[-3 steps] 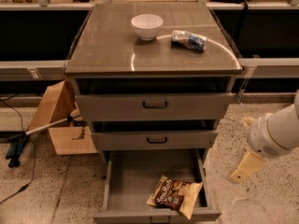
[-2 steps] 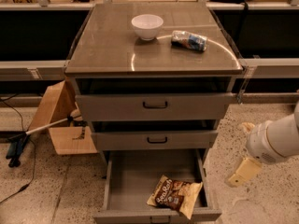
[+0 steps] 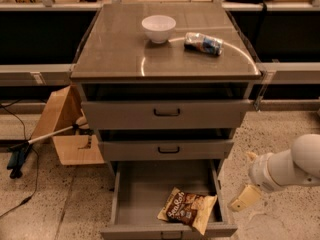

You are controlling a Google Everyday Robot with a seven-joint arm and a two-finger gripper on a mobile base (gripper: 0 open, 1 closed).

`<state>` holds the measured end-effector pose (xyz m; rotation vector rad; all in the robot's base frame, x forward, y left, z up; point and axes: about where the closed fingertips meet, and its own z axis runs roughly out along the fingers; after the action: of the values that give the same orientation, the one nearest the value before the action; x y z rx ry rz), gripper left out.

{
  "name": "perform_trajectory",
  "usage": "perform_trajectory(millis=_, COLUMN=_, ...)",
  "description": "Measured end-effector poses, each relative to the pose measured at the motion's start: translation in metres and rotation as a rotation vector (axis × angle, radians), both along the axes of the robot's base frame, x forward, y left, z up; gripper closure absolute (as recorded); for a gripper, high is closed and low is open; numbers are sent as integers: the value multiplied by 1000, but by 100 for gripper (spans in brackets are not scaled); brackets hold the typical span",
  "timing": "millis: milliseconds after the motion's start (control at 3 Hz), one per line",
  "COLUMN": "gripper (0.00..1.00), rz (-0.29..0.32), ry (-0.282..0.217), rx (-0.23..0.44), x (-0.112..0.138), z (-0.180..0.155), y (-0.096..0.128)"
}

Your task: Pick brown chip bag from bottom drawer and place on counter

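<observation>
The brown chip bag (image 3: 187, 209) lies flat at the front right of the open bottom drawer (image 3: 140, 191), dark brown with cream edges and white lettering. My gripper (image 3: 240, 181) is on the white arm at the right, outside the cabinet and just right of the drawer's right wall. It is level with the drawer and a short way from the bag, touching nothing. Its two cream fingers are spread apart and empty. The counter (image 3: 115, 51) is the glossy grey-brown top of the cabinet.
A white bowl (image 3: 158, 28) and a blue-and-silver foil packet (image 3: 203, 43) lie on the counter. The two upper drawers (image 3: 166, 113) stick out slightly. A cardboard box (image 3: 65, 129) and a long-handled tool (image 3: 40, 139) sit on the floor to the left.
My arm and gripper have moved down and a little left, closer to the open bottom drawer. The bag and the counter items have not moved.
</observation>
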<state>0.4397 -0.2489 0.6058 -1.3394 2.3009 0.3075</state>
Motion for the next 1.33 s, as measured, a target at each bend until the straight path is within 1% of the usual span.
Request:
perform_trajectory(millis=333, gripper=0, rz=71, ry=52, rx=19, x=7, z=-51, y=10)
perform_trajectory(millis=667, gripper=0, rz=186, ry=86, rx=38, x=10, z=-88, y=26)
perform_trajectory(millis=1000, gripper=0, rz=346, ry=120, rx=43, x=7, z=-112, y=43)
perform_trajectory(millis=1333, gripper=0, rz=378, ry=129, rx=46, x=5, z=-116, y=46)
